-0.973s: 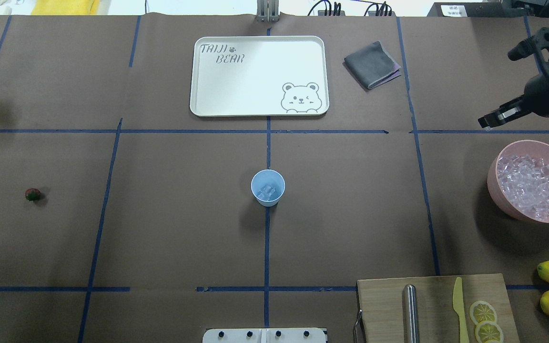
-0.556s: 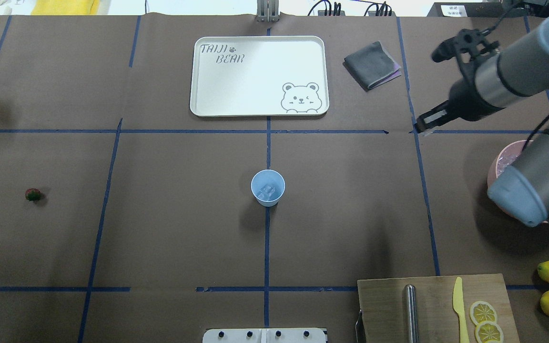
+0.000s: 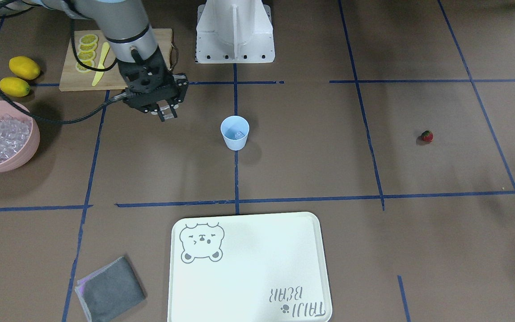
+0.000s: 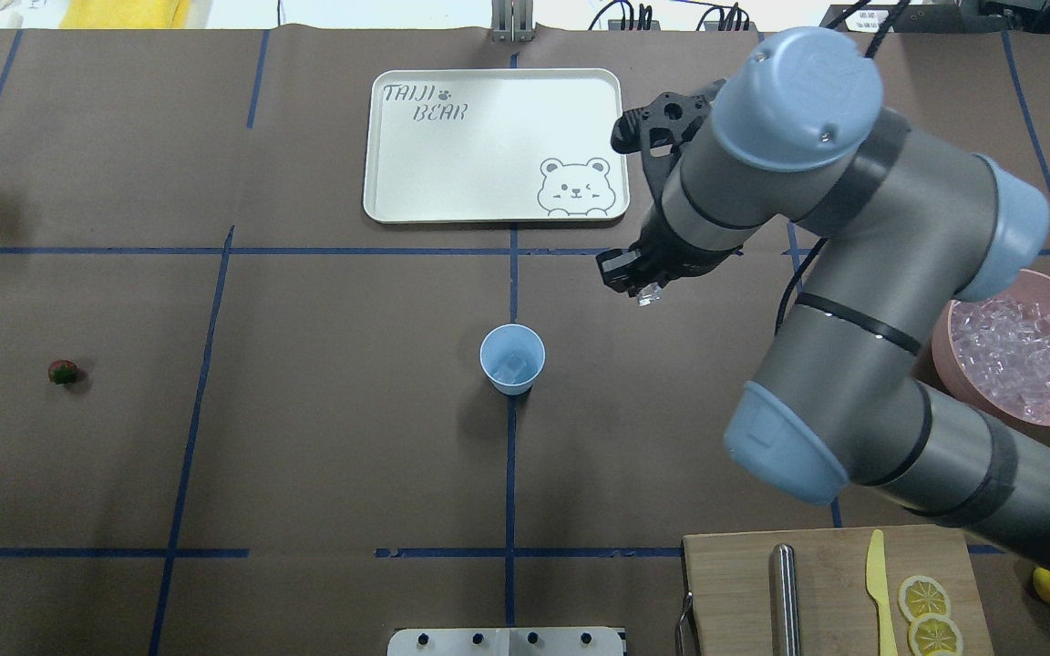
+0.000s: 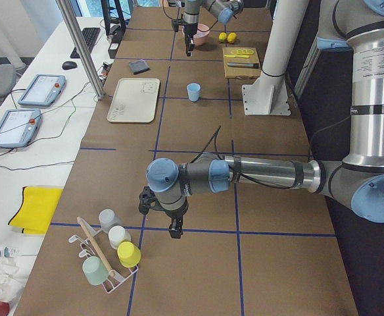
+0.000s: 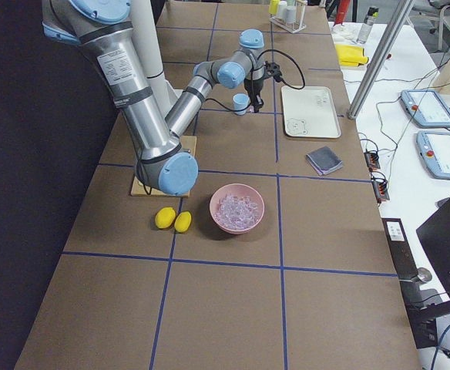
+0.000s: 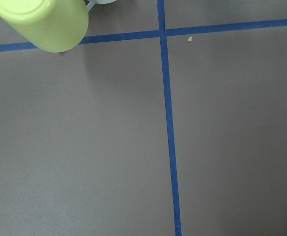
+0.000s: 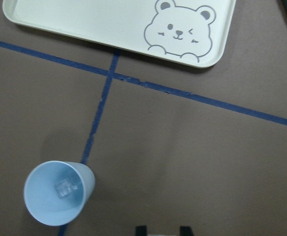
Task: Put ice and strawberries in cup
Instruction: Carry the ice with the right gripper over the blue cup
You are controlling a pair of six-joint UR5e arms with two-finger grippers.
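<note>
The pale blue cup (image 4: 512, 360) stands upright at the table's middle, with a little ice (image 8: 65, 187) in its bottom. It also shows in the front view (image 3: 234, 133). My right gripper (image 4: 639, 282) hangs above the table, beyond and to the right of the cup, shut on a clear ice cube (image 4: 646, 294). It also shows in the front view (image 3: 163, 112). The strawberry (image 4: 62, 372) lies alone at the far left. My left gripper (image 5: 175, 230) shows only in the exterior left view, far off the work area; it is empty, but I cannot tell whether it is open or shut.
A pink bowl (image 4: 1049, 421) full of ice cubes sits at the right edge. A white bear tray (image 4: 488, 146) and a grey cloth (image 4: 712, 123) lie at the back. A cutting board (image 4: 735, 583) holds a knife and lemon slices. Two lemons (image 3: 24, 67) lie beside it. A cup rack (image 5: 110, 257) stands near the left gripper.
My right arm has swung left from the pink bowl's side to a spot near the cup, carrying the ice cube. The cup and the strawberry have not moved.
</note>
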